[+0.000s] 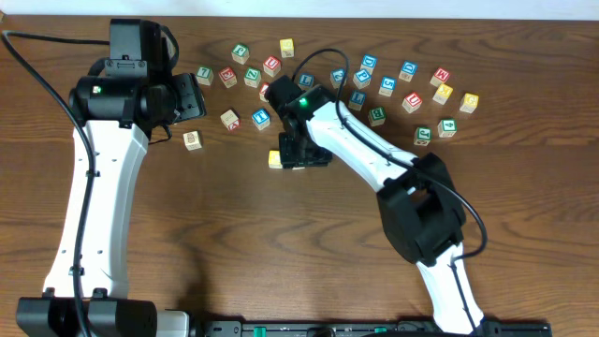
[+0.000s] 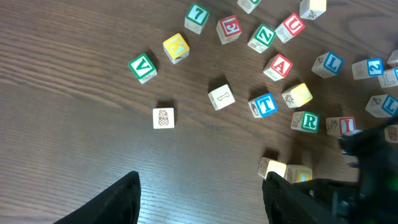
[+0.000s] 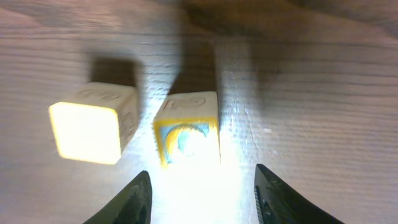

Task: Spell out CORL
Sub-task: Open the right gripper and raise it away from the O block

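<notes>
Two blocks fill the right wrist view: a pale yellow block (image 3: pixel 84 130) at the left of the frame and, just beside it, a blue-and-yellow block (image 3: pixel 186 134) whose letter is washed out by glare, so I cannot read it. The right gripper (image 3: pixel 201 180) has its jaws partly open. That second block lies on the counter (image 3: pixel 323 93) in line with the gap, just ahead of the fingertips, and I see neither finger touching it.

From overhead, I see this pair sitting near the middle of the counter, apart from the rest, with one of the two hidden under the gripper.

The left gripper (image 2: pixel 200 180) also has its jaws partly open with nothing between them, and it hangs over bare wood.

I count about two dozen letter blocks (image 1: pixel 408 70) scattered along the far part of the counter. A few are part-hidden by the right arm (image 1: pixel 360 145), so I won't give an exact figure. Among them, in the left wrist view, I can read a green R (image 2: pixel 306 121) and a blue L (image 2: pixel 326 63), near each other but not touching. No C or O is legible to me. Both arms are in view — the left arm (image 1: pixel 98 206) reaches up the left side.
</notes>
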`<state>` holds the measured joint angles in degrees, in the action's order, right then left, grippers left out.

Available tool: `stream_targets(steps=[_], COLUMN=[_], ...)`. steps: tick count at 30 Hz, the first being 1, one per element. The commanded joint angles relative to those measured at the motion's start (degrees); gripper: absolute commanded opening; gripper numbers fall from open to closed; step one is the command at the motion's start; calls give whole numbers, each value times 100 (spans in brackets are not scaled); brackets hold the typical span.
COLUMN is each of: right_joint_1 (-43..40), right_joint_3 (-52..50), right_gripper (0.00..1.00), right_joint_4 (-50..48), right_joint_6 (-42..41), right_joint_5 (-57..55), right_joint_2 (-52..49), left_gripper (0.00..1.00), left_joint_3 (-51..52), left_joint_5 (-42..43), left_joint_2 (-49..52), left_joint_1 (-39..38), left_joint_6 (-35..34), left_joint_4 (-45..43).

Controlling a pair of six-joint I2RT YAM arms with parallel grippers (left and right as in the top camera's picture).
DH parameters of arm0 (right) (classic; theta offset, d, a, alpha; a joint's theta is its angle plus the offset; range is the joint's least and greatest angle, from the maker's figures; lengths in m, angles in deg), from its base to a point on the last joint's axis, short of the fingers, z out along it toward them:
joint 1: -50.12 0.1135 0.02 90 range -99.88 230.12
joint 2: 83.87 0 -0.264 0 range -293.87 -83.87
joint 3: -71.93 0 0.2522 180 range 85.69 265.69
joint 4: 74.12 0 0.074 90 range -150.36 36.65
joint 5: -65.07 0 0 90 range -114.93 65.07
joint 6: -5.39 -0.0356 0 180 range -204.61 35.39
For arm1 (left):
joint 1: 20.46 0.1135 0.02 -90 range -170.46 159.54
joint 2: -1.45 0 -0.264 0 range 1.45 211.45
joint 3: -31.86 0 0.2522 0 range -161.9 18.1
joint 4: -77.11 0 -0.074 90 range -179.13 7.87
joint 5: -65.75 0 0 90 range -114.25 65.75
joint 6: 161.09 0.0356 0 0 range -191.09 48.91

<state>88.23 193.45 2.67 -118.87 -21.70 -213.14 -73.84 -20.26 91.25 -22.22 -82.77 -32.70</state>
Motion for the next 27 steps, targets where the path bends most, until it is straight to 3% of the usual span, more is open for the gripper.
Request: stream_targets(steps=[1, 12, 27], right_joint_1=[44, -380, -1008], right_joint_3=[57, 57, 57], right_gripper=[49, 50, 55], right_joint_4=[24, 26, 107], right_joint_6=[116, 354, 479], right_joint_5=[17, 26, 35], right_joint_2=[442, 1060, 1110], left_gripper=[62, 62, 62], left_joint_3=[-17, -17, -17], left_joint_5=[7, 9, 7], left_joint_2=[44, 44, 44], left_joint_1=[7, 7, 7], left_joint_6=[114, 114, 111], left_joint_4=[11, 11, 9])
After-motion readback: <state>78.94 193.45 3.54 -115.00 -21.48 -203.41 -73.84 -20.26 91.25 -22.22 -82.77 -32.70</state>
